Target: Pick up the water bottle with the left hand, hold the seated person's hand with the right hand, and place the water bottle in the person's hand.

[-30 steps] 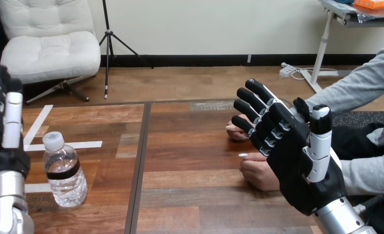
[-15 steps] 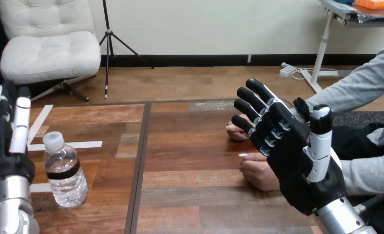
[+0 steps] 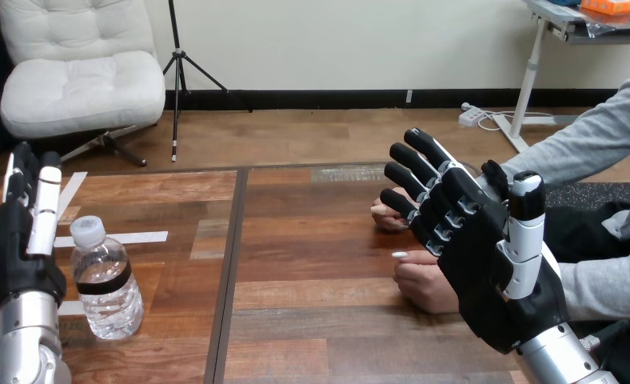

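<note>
A clear water bottle (image 3: 104,280) with a white cap and a dark band stands upright on the table's left part. My left hand (image 3: 25,240) is raised just left of it, fingers straight and open, a small gap between them. My right hand (image 3: 480,248) hangs open above the table at the right, fingers spread and pointing up-left. Behind and below it lie the person's two hands: the nearer one (image 3: 424,282) rests on the wood partly under my palm, the farther one (image 3: 388,216) peeks out past my fingers. I see no grip on either.
The wooden table (image 3: 312,320) has a dark seam (image 3: 228,272) running front to back between the bottle and the person's hands. White tape strips (image 3: 120,238) lie on the left board behind the bottle. The person's grey sleeves (image 3: 600,280) enter from the right edge.
My left hand has moved down and slightly right, closing in on the bottle's left side. My right hand, the bottle and the person's hands have stayed put.
</note>
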### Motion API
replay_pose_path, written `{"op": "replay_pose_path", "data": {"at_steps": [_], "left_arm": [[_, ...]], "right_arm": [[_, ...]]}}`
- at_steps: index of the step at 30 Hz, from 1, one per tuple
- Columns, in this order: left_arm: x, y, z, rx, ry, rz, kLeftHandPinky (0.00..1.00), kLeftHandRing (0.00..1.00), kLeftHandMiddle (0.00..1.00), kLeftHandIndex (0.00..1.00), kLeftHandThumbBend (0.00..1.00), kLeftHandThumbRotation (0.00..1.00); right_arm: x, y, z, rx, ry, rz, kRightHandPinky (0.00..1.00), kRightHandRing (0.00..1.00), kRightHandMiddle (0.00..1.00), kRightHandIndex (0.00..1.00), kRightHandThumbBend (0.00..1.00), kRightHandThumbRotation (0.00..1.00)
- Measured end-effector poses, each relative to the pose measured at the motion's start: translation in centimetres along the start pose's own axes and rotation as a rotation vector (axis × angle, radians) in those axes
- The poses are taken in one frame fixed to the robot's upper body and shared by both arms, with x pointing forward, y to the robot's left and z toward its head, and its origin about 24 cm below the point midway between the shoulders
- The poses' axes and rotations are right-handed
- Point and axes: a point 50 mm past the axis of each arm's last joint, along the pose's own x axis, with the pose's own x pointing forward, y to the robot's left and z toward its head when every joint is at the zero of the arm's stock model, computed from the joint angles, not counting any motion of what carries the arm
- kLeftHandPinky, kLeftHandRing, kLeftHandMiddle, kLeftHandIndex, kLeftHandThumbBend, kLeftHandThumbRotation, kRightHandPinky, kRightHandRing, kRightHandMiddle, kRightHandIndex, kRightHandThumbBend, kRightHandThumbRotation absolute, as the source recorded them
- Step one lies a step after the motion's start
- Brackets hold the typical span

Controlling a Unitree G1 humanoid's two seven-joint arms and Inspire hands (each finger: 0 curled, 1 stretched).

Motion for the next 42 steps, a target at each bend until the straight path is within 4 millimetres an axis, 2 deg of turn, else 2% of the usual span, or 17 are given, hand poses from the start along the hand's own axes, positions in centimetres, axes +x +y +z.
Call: {"op": "replay_pose_path", "data": {"at_steps": [5,13,19,22,24,32,42], "left_arm": [[-0.04,0.0,-0.21,-0.002,0.011,0.001,1.0,1.0,1.0,0.99,0.5,0.7],[-0.12,0.03,-0.52,-0.008,0.033,0.0,1.0,1.0,1.0,1.0,0.63,0.65],[-0.12,-0.06,-0.67,0.003,0.048,-0.004,1.0,1.0,1.0,1.0,0.79,0.55],[-0.11,-0.09,-0.69,0.011,0.05,-0.002,1.0,1.0,1.0,1.0,0.88,0.47],[-0.11,-0.13,-0.69,0.012,0.05,-0.001,1.0,1.0,1.0,1.0,0.94,0.38],[-0.11,-0.1,-0.68,0.003,0.049,0.0,1.0,1.0,1.0,1.0,0.99,0.16],[-0.11,-0.11,-0.67,-0.003,0.048,-0.007,1.0,1.0,1.0,1.0,1.0,0.05]], "right_arm": [[0.0,0.0,0.0,0.0,0.0,0.0,0.94,0.97,0.95,0.95,0.9,1.0],[0.0,0.0,0.0,0.0,0.0,0.0,0.94,0.96,0.95,0.95,0.91,1.0],[0.0,0.0,0.0,0.0,0.0,0.0,0.94,0.96,0.95,0.95,0.9,1.0],[0.0,0.0,0.0,0.0,0.0,0.0,0.94,0.96,0.95,0.95,0.9,1.0],[0.0,0.0,0.0,0.0,0.0,0.001,0.94,0.96,0.95,0.95,0.9,1.0],[0.0,0.0,0.0,0.001,0.0,0.001,0.94,0.96,0.95,0.95,0.91,1.0],[0.0,0.0,0.0,0.0,0.0,0.001,0.93,0.96,0.95,0.95,0.91,1.0]]}}
